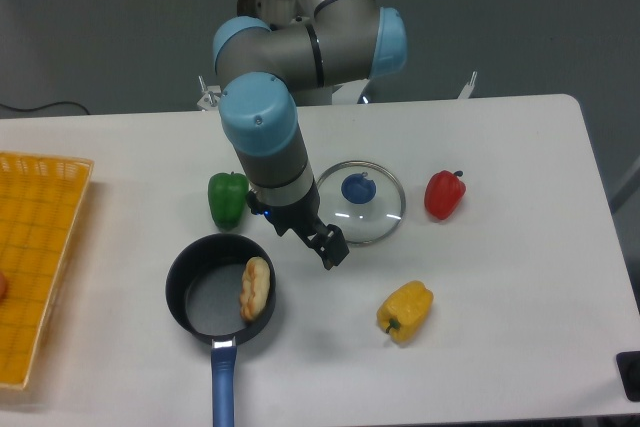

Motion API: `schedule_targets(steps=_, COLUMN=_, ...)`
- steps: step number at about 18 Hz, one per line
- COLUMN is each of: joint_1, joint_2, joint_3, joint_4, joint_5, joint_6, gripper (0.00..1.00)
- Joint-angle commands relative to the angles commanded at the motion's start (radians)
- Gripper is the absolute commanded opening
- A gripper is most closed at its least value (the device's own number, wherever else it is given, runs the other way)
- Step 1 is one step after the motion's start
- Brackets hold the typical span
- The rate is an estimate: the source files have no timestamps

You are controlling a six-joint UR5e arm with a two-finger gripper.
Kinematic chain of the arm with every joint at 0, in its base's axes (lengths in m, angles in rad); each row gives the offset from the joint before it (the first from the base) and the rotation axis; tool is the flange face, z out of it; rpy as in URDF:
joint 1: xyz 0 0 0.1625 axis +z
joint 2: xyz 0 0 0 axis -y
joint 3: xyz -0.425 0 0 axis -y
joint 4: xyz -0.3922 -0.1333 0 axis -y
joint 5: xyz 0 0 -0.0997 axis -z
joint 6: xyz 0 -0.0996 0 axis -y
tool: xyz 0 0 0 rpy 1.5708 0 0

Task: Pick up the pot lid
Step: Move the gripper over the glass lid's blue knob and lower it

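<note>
Tabletop (520, 287) in white, pot lid (375, 225) on it, orange crate (45, 172), grey backdrop (560, 17)

Fixed cam opp. arm (262, 112), mid-dist., angled down @ tbl (530, 277)

Bright, even light leaves soft, faint shadows. A mild sheen marks the arm (262, 112); focus looks fairly sharp

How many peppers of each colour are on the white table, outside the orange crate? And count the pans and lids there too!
Green peppers: 1
Red peppers: 1
Yellow peppers: 1
Pans: 1
Lids: 1
Total: 5
</note>
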Motion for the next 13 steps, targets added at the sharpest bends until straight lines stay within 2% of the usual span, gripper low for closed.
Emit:
schedule_targets(steps=7, joint_1=0.023, joint_2=0.0, joint_3=-0.012, joint_4=-0.005, joint_5=-0.011, joint_6=0.0, gripper=1.0)
schedule_targets(steps=11, joint_1=0.061, joint_2=0.003, joint_3=-0.057, joint_4=0.0, joint_5=-0.008, joint_6=0.037, gripper=1.0)
schedule_targets(steps=13, joint_1=0.075, joint_2=0.024, joint_3=-0.077, joint_4=-0.003, joint_5=-0.002, joint_6=0.037, gripper=1.0)
